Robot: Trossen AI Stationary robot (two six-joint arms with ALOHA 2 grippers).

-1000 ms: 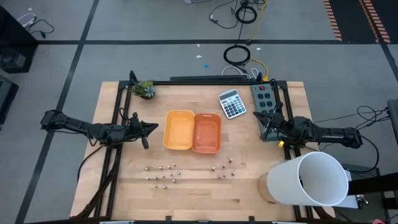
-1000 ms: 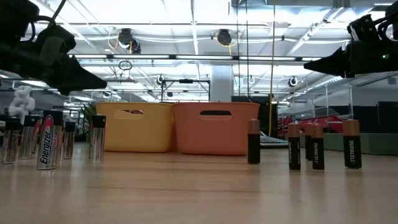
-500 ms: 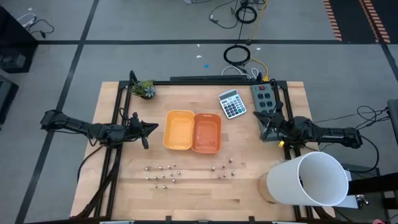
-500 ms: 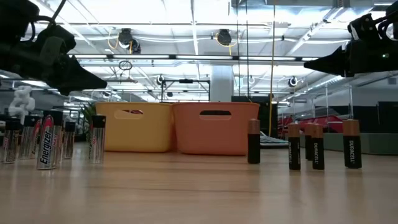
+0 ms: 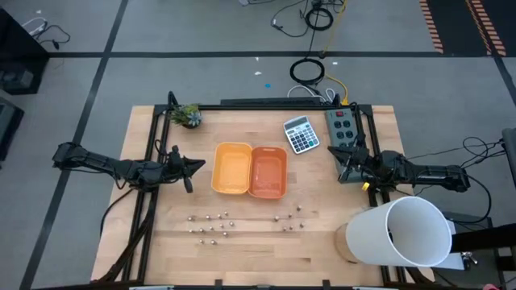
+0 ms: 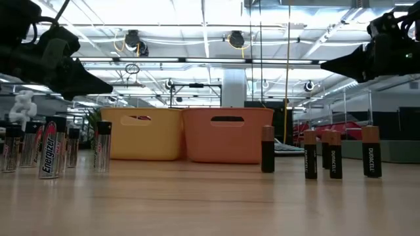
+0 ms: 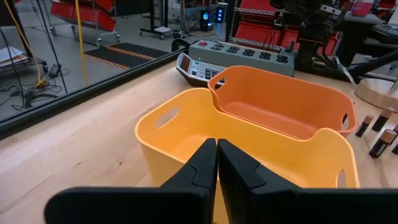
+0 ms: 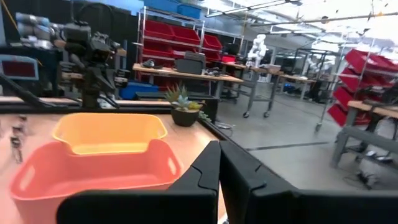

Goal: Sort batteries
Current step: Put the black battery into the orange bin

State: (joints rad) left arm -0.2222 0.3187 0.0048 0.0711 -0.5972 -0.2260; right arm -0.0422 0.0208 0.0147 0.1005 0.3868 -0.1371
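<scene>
The batteries stand upright on their ends on the table's near half. A pale silvery group [image 5: 208,226] [image 6: 49,147] is toward the left and a dark group [image 5: 290,219] [image 6: 331,154] toward the right. Two trays sit side by side at mid-table: a yellow-orange one [image 5: 231,167] [image 7: 186,127] and a darker orange one [image 5: 268,171] [image 8: 74,168]. My left gripper [image 5: 197,165] [image 7: 216,152] hovers shut just left of the yellow tray. My right gripper [image 5: 339,153] [image 8: 219,155] hovers shut right of the orange tray. Both are raised above the table.
A grey calculator [image 5: 301,134] and a power strip [image 5: 343,127] lie at the far right. A small potted plant [image 5: 189,115] stands at the far left corner. A large white cylinder [image 5: 399,234] stands at the near right. Bare wood lies near the front edge.
</scene>
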